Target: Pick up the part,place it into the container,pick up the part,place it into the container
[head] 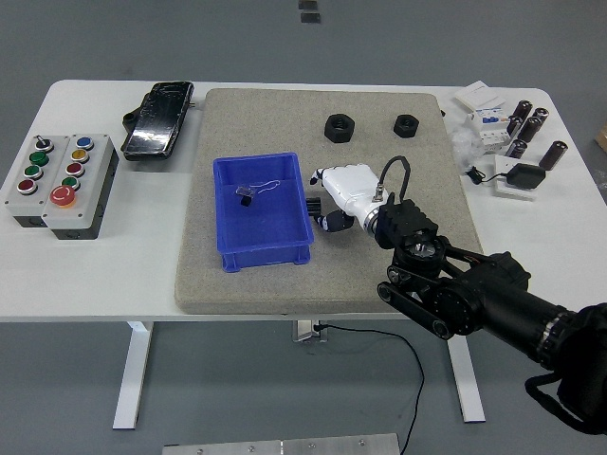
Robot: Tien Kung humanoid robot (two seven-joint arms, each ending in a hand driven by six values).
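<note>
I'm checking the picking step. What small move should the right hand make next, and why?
Probably ease left and stay low, to get the fingers around the dark part by the bin: the right hand sits just beside its right wall, seemingly open with the part still ahead of it, not yet above the inside.

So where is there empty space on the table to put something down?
The grey mat is bare in front of the blue container, and between the container and the two black nuts. The white table is bare in front of the button box. The far right corner, by the capacitors, is crowded.
</note>
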